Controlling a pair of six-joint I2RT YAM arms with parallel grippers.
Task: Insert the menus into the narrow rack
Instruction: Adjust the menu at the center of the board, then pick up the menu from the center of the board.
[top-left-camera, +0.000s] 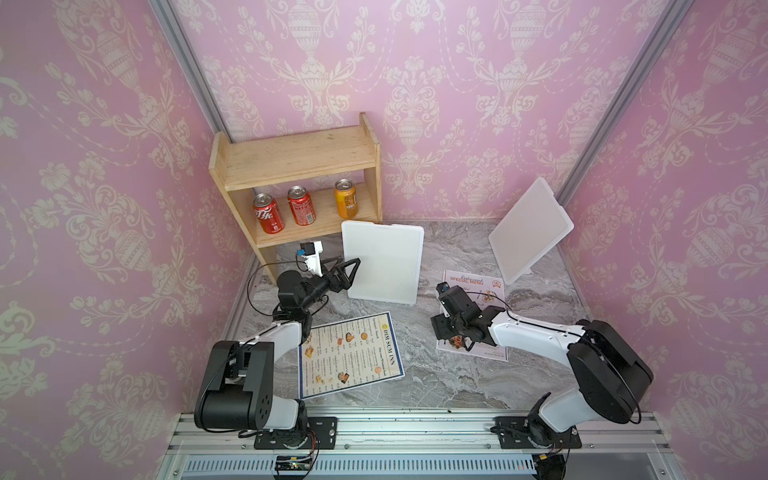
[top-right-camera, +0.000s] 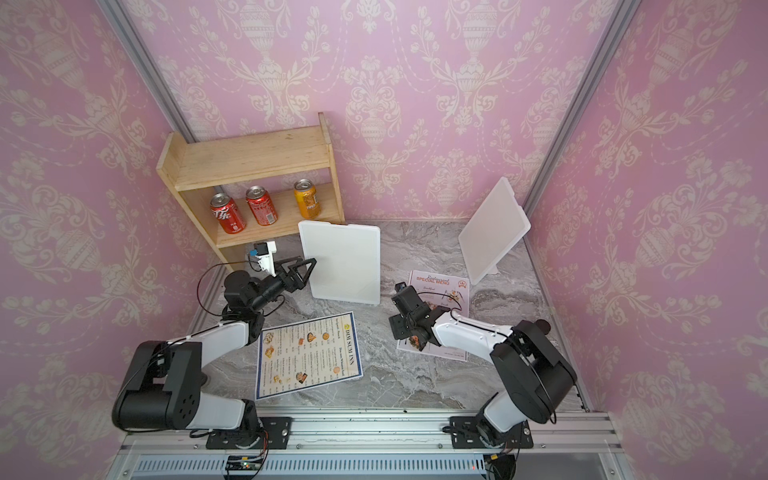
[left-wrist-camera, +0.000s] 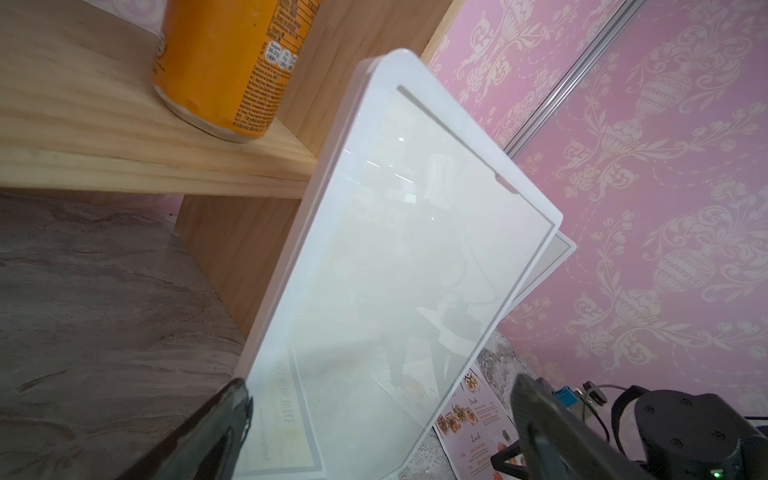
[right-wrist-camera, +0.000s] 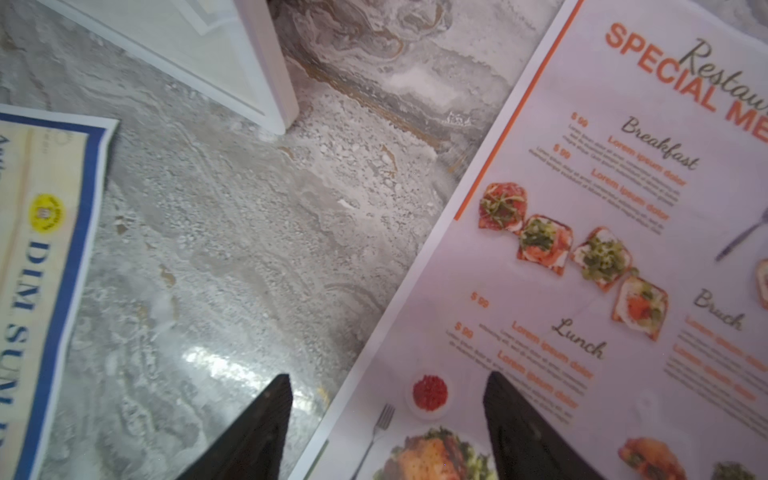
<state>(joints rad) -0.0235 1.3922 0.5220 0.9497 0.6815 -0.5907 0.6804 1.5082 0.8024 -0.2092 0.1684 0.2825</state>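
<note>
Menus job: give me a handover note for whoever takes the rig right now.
Left tool: open, straddling the side edge of the near holder by the shelf, not clamped.
Right tool: open, low over the edge of the Special menu, which lies flat; holding nothing.
Dim Sum menu: flat on the table.
Far holder: back right, looks empty.
Done: nothing inserted. Left: pick up each menu and slide it in.
</note>
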